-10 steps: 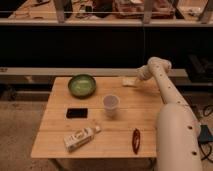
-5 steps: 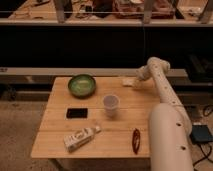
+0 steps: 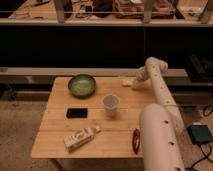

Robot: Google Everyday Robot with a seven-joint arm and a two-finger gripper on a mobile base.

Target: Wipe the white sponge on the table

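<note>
A robot arm reaches over the light wooden table point(image 3: 54, 131), its gripper point(image 3: 134, 83) spread wide at the far edge, upper right of centre, holding nothing. The white sponge point(image 3: 127, 81) lies flat just left of the gripper's tip; contact cannot be made out. A green bowl point(image 3: 81, 85), plastic cup point(image 3: 111, 105) and black phone point(image 3: 77, 113) sit left of and below it.

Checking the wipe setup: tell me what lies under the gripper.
The white sponge lies at the table's far right edge, under the gripper, which covers its right end; contact cannot be seen.
</note>
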